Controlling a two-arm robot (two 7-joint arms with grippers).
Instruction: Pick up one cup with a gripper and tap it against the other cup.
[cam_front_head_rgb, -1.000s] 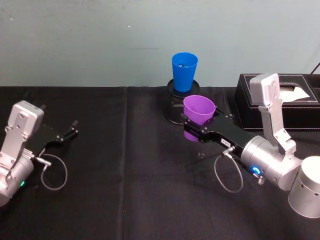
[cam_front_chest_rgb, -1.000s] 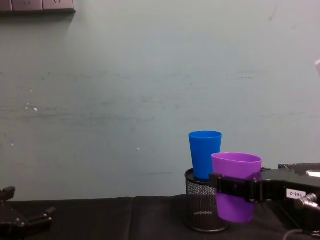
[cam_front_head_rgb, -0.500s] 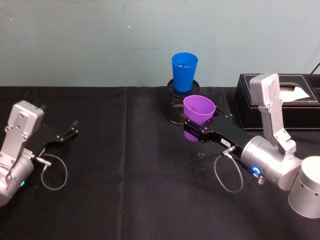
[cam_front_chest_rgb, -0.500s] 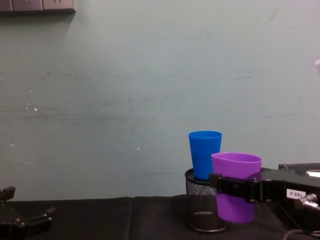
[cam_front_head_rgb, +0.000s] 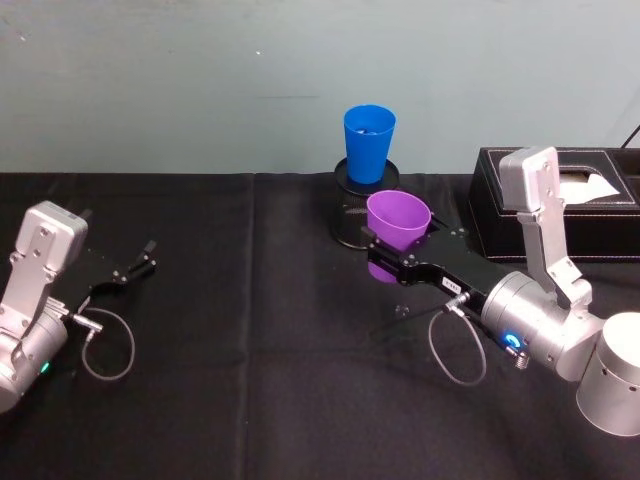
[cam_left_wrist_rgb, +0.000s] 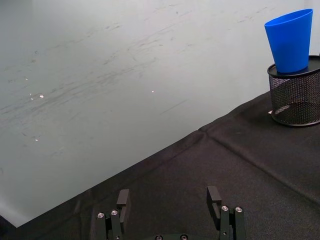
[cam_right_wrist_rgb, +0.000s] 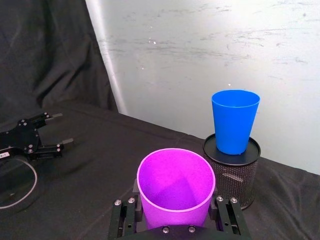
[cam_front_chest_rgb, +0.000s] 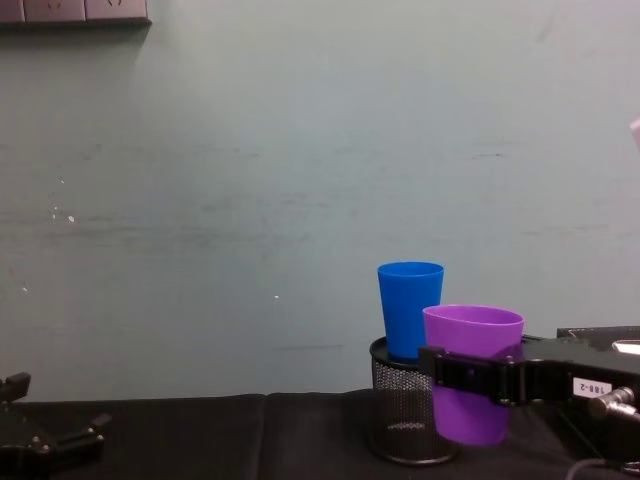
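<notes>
Two smooth, tapered plastic tumblers share a desk (cam_front_head_rgb: 250, 380) draped in matte black cloth before a scuffed pale-green wall. The purple cup (cam_front_head_rgb: 398, 222), wide-rimmed and glossy, is upright in the right tool (cam_front_head_rgb: 385, 258), whose flat black fingers pinch the middle of its wall from both sides. In the chest view its base hangs just clear of the cloth. A small white label marks the tool's black body, and a blue ring light glows on the rounded silver-grey arm behind it.

The blue cup (cam_front_head_rgb: 368, 143), narrower and a shade taller, stands upright on top of a round black mesh pen holder (cam_front_head_rgb: 350, 215) near the wall. The purple cup is just beside the holder on the robot's side, with its rim below the blue cup's rim, and the two cups are apart.

At the desk's left edge the left tool (cam_front_head_rgb: 135, 265) rests low over the cloth, its fingers spread and holding nothing. A rectangular black tissue box (cam_front_head_rgb: 560, 200) with pale stitching sits at the right, white paper showing on its top.
</notes>
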